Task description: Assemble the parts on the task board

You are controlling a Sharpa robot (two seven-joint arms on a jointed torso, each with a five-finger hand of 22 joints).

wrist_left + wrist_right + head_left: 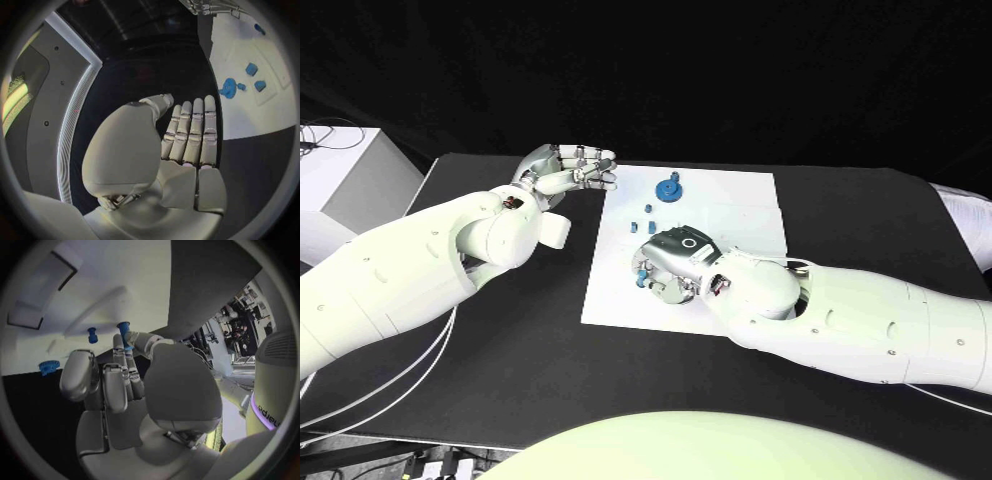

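Right wrist view puts a small blue part (124, 330) pinched at the tips of my right hand (119, 380), over the near-left area of the task board (747, 200). It looks a light, rigid, smooth plastic peg, likely to slip; I judge a grip across its shank safest. Another blue peg (92, 334) stands just beside. A gear-like part (671, 189) sits at the board's far edge. My left hand (570, 168) hovers beside the board, fingers loosely extended, holding nothing.

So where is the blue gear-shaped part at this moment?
In the head view the blue gear-shaped part stands at the far end of the white task board, just right of the left hand, untouched.
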